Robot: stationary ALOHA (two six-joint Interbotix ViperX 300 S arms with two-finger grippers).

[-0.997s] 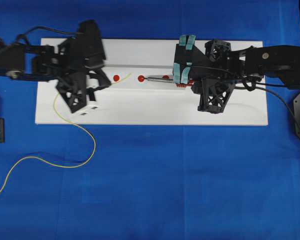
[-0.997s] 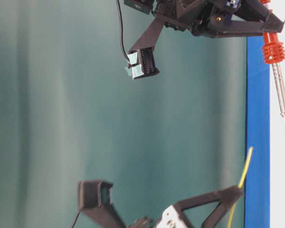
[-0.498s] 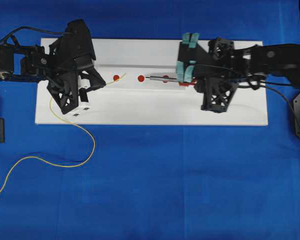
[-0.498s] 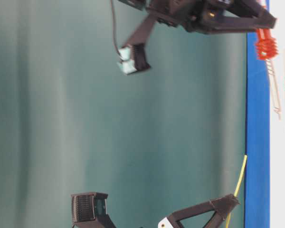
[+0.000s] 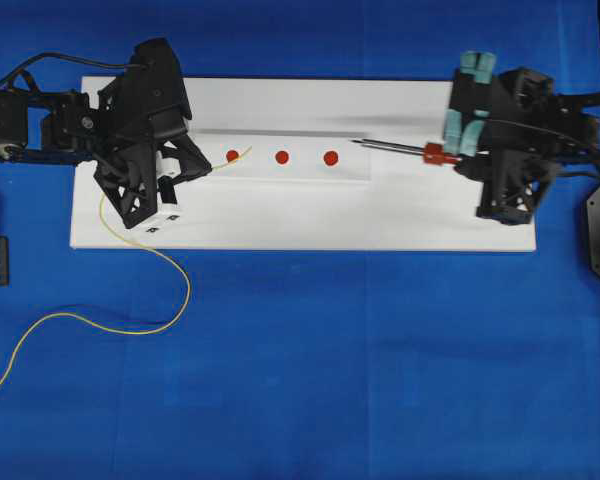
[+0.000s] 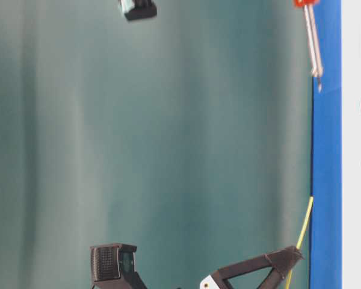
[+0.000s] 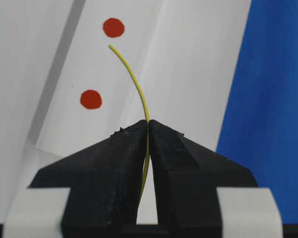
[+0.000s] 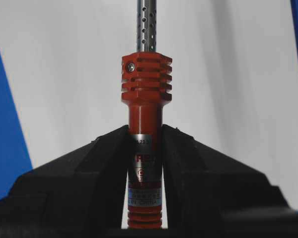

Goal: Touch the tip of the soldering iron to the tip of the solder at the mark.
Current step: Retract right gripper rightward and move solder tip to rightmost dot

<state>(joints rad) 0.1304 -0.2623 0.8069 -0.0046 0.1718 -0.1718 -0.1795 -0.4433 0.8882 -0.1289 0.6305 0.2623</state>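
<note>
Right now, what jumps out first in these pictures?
Three red dots in a row on the white board, against bright blue cloth. On the right, a claw grips an orange-red soldering iron pointing toward the dots. On the left, the other claw pinches a thin yellow solder wire curling near them.

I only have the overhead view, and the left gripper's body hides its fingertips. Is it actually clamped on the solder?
Observer: Yes. In the left wrist view the left gripper is shut on the solder, which curves out from between its fingertips towards the red dots.
Operator: And the right side, where along the iron is it gripping?
Observer: In the right wrist view the right gripper is shut on the soldering iron at its orange-red handle, just behind the ribbed collar. The perforated metal shaft points straight ahead.
</note>
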